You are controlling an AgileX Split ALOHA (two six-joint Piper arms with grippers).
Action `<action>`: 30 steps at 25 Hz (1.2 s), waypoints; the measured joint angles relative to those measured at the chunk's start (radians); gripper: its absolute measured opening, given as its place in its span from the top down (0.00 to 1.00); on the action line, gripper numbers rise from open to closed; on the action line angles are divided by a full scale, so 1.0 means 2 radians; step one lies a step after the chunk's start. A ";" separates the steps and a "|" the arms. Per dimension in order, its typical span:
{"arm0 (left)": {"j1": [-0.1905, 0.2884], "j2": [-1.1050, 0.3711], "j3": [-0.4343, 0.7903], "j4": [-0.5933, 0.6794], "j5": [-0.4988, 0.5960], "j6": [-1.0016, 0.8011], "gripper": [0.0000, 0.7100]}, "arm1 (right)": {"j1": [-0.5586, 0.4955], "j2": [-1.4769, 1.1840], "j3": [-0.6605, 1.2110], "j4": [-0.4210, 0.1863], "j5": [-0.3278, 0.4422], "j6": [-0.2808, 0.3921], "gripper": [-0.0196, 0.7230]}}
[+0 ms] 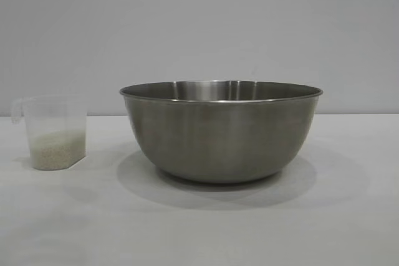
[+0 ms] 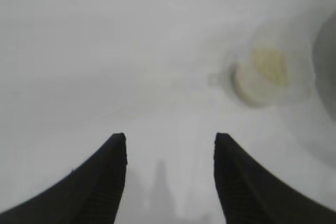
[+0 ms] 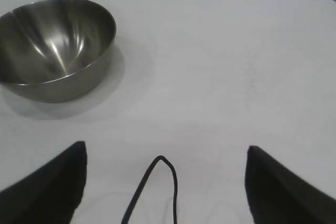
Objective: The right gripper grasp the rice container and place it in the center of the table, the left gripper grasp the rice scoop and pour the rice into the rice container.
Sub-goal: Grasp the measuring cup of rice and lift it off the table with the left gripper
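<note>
Steel rice container (image 1: 221, 132) parked mid-frame on worktop (image 1: 349, 228), ready for pouring. Rice scoop (image 1: 55, 132) upright at left, untouched. Left claw (image 2: 170, 145) apart, empty, facing it; right claw (image 3: 165, 156) wide apart, idle.

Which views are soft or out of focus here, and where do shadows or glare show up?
Exterior view: sharp, with the steel bowl casting a soft shadow on the table. Left wrist view: blurred throughout, the rice scoop only a hazy shape. Right wrist view: clearer, with bright streaks of glare inside the bowl.
</note>
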 joint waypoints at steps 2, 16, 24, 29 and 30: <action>-0.030 0.000 0.026 0.000 -0.067 0.001 0.47 | 0.000 0.000 0.000 0.000 0.000 0.000 0.20; -0.140 0.093 0.168 0.057 -0.351 -0.076 0.47 | 0.000 0.000 0.000 0.000 0.000 0.000 0.20; -0.141 0.264 0.215 0.161 -0.557 -0.173 0.47 | 0.000 0.000 0.000 0.000 0.000 -0.001 0.20; -0.141 0.351 0.214 0.178 -0.562 -0.186 0.64 | 0.000 0.000 0.000 0.000 0.000 -0.001 0.20; -0.141 0.362 0.211 0.180 -0.562 -0.187 0.68 | 0.000 0.000 0.000 0.000 0.000 -0.001 0.20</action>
